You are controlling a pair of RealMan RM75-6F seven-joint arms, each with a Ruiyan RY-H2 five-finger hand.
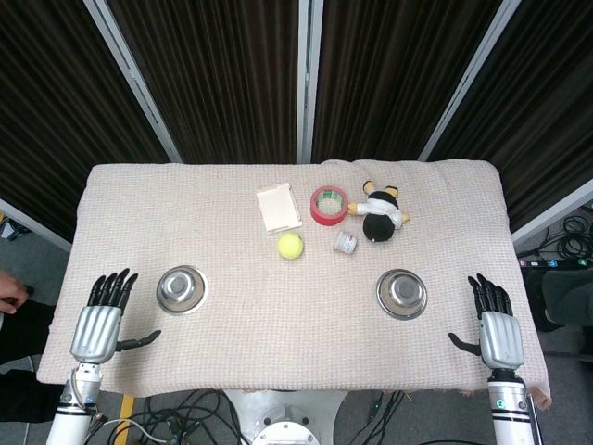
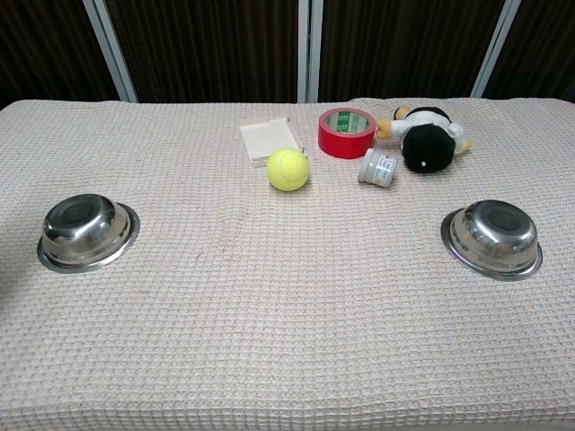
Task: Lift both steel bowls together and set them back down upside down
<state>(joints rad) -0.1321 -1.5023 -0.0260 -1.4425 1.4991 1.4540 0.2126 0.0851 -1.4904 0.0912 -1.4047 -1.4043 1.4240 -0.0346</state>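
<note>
Two steel bowls sit on the cloth-covered table (image 1: 278, 343). The left bowl (image 1: 182, 288) (image 2: 87, 232) and the right bowl (image 1: 402, 293) (image 2: 493, 237) both rest rim-down, domed bases upward. My left hand (image 1: 100, 320) lies open at the table's left front edge, left of its bowl and apart from it. At the right front edge my right hand (image 1: 496, 324) is open too, fingers spread, holding nothing, clear of the right bowl. Neither hand shows in the chest view.
Toward the back middle lie a white box (image 1: 279, 207), a red tape roll (image 1: 328, 204), a yellow tennis ball (image 1: 291, 245), a small white jar (image 1: 346, 243) on its side and a black plush toy (image 1: 381, 214). Cables hang below the front edge.
</note>
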